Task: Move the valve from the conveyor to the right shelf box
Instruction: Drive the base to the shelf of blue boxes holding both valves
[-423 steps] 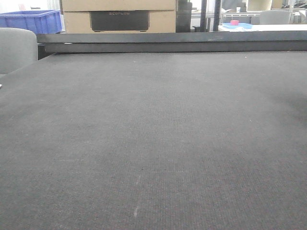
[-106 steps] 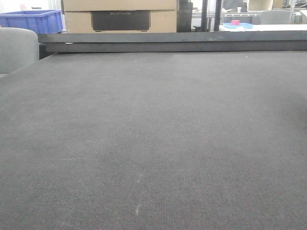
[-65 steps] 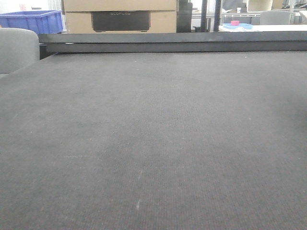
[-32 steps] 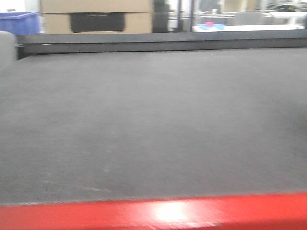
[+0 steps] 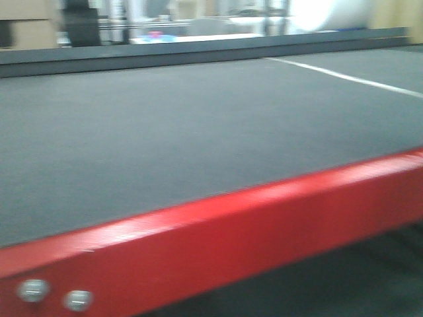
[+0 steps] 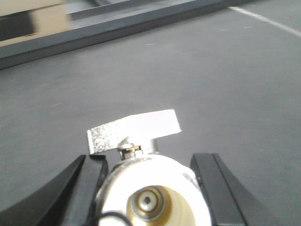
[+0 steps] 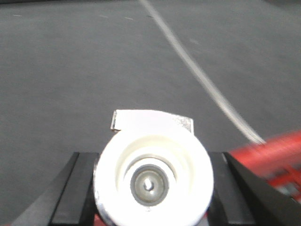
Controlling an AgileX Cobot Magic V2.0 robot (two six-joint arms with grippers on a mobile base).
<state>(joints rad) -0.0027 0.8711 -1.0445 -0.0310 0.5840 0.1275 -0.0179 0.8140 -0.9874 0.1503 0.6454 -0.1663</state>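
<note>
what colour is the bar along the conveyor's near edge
Red: the glossy metal bar shows best in the exterior front-facing view.

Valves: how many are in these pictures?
2. One valve is held in the left gripper, a second valve in the right gripper. None shows on the conveyor, though more may lie out of view.

Box (image 5: 30,30): too blurred, I read nothing.
Belt (image 5: 198,132): I read no text.
Red rail (image 5: 231,231): I read no marks.
</note>
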